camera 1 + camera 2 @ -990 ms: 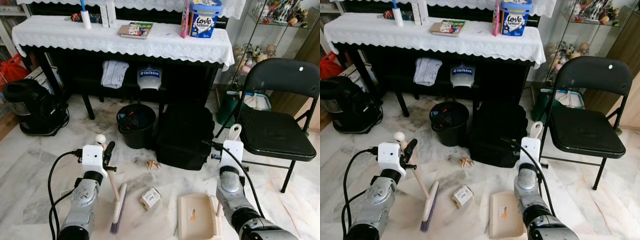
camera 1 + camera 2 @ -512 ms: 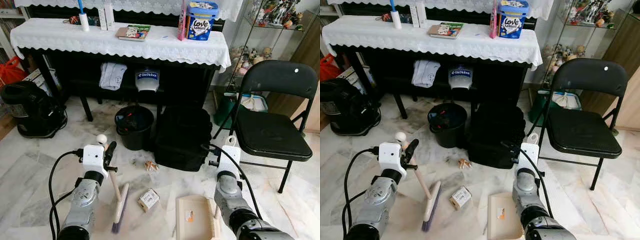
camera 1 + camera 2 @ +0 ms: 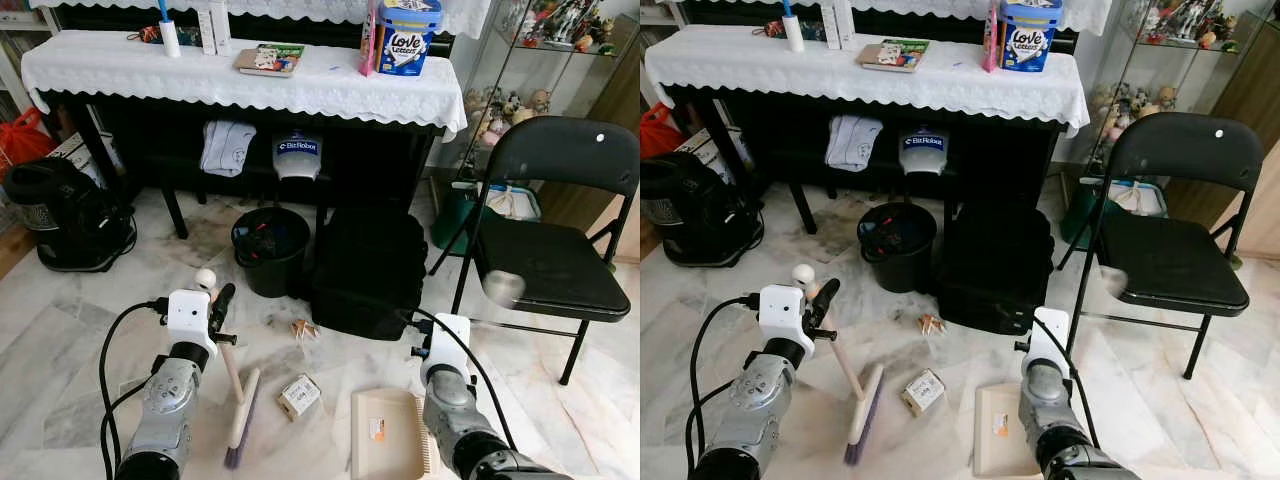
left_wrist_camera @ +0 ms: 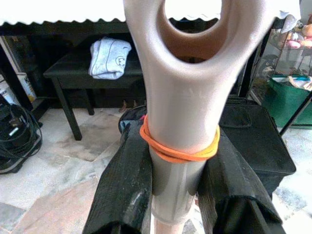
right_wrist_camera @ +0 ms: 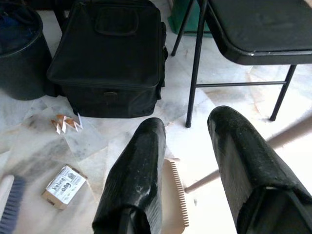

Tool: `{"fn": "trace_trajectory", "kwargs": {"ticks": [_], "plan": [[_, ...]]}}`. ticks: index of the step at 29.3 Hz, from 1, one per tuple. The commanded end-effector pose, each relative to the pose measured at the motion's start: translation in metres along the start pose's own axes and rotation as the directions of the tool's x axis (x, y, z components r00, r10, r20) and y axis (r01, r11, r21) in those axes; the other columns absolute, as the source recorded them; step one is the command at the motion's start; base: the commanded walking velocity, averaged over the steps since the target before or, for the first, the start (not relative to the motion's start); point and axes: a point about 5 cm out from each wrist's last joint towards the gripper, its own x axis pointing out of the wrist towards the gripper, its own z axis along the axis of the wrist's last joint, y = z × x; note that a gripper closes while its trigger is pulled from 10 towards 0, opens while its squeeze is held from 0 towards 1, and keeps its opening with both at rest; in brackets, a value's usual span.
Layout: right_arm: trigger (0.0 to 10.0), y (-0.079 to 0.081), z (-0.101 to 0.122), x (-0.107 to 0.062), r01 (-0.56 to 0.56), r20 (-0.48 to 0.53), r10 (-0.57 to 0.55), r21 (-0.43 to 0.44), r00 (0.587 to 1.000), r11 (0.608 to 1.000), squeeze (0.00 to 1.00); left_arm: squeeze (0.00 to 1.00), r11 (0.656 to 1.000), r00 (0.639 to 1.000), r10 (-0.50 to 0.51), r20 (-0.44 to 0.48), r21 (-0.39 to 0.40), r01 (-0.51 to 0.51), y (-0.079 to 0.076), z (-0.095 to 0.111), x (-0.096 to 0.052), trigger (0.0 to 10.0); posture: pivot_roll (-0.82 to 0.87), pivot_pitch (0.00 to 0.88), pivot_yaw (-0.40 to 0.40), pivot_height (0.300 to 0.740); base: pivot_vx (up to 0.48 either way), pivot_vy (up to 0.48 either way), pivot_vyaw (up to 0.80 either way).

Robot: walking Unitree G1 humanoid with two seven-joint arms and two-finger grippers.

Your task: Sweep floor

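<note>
Left wrist view: left gripper (image 4: 178, 185) fingers clamp the brush (image 3: 238, 400) handle. Right gripper (image 5: 190, 170) fingers apart, empty, above the dustpan (image 3: 385, 440). Beyond on the floor lie the small box (image 3: 299, 394) and paper scrap (image 3: 303, 328). Collection stage, I'd say; next, regrip the dustpan and sweep the box in.

The brush handle (image 4: 187, 92) is running out of frame above and below the left gripper's fingers (image 4: 127, 185). Beyond the right gripper's fingers (image 5: 139, 170), the dustpan (image 5: 176, 195) is lying half hidden, its handle (image 5: 287, 137) streaking into blur.
</note>
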Motion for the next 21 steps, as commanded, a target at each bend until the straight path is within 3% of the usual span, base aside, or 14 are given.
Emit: {"fn": "trace_trajectory", "kwargs": {"ticks": [1,21], "plan": [[10.0,-0.0025,0.0044,0.0014,0.010,0.016,-0.010,-0.004,1.000,1.000,0.00,0.00,1.000,1.000,-0.004,0.031,-0.015,0.004,-0.0009,0.0065,0.0020,10.0,0.02,0.009,-0.046,0.740,0.000,0.000,0.00],[10.0,-0.0013,0.0015,0.0009,-0.012,-0.003,0.012,0.000,1.000,1.000,0.00,0.00,1.000,1.000,-0.020,-0.013,-0.008,0.020,-0.0014,-0.0003,-0.0002,10.0,0.02,0.007,-0.047,0.740,0.000,0.000,0.00]]}}
